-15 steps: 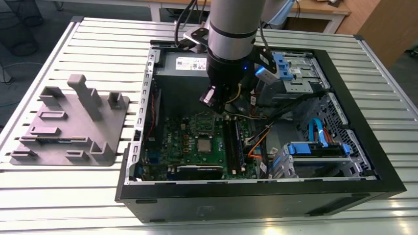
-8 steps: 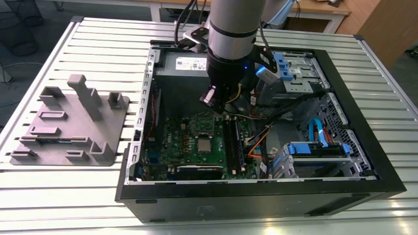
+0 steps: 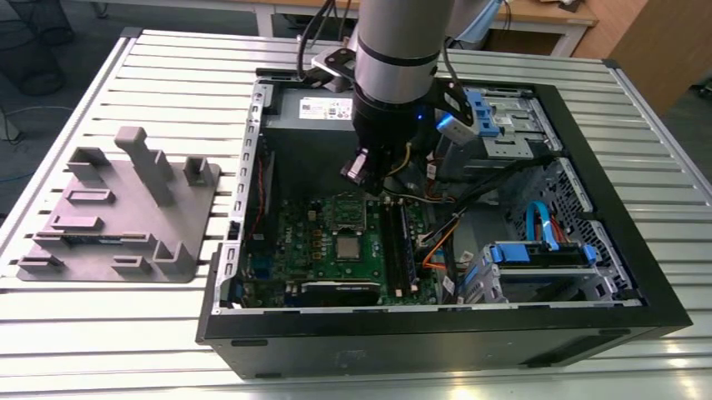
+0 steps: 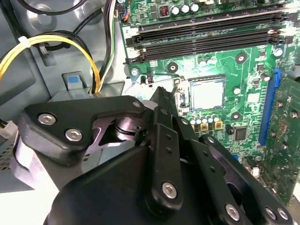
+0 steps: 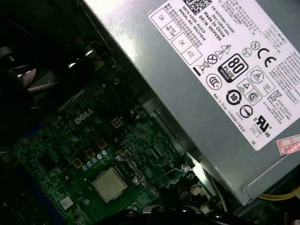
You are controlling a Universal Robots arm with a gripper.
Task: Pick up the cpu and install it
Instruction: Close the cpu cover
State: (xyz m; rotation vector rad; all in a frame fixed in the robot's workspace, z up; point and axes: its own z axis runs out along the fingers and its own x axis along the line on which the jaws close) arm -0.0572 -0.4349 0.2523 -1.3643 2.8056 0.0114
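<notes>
The cpu [image 3: 348, 247] is a small silvery square lying flat in the socket of the green motherboard [image 3: 306, 242] inside the open computer case. Both wrist views show it too, as the cpu [image 4: 206, 93] and the cpu [image 5: 109, 184], with the thin wire socket lever [image 5: 140, 180] beside it. My gripper [image 3: 376, 185] hangs over the board, a little behind the socket toward the power supply and apart from the chip. In the second wrist view the black gripper [image 4: 163, 96] points toward the socket's edge. Nothing is seen in its grasp.
A grey plastic tray [image 3: 122, 208] with upright posts lies on the slatted table at the exterior view's left. The power supply [image 3: 323, 108] sits at the case's back; drive cages with blue clips [image 3: 539, 254] and cables [image 3: 445, 237] fill the right. Memory slots [image 4: 206, 35] run beside the socket.
</notes>
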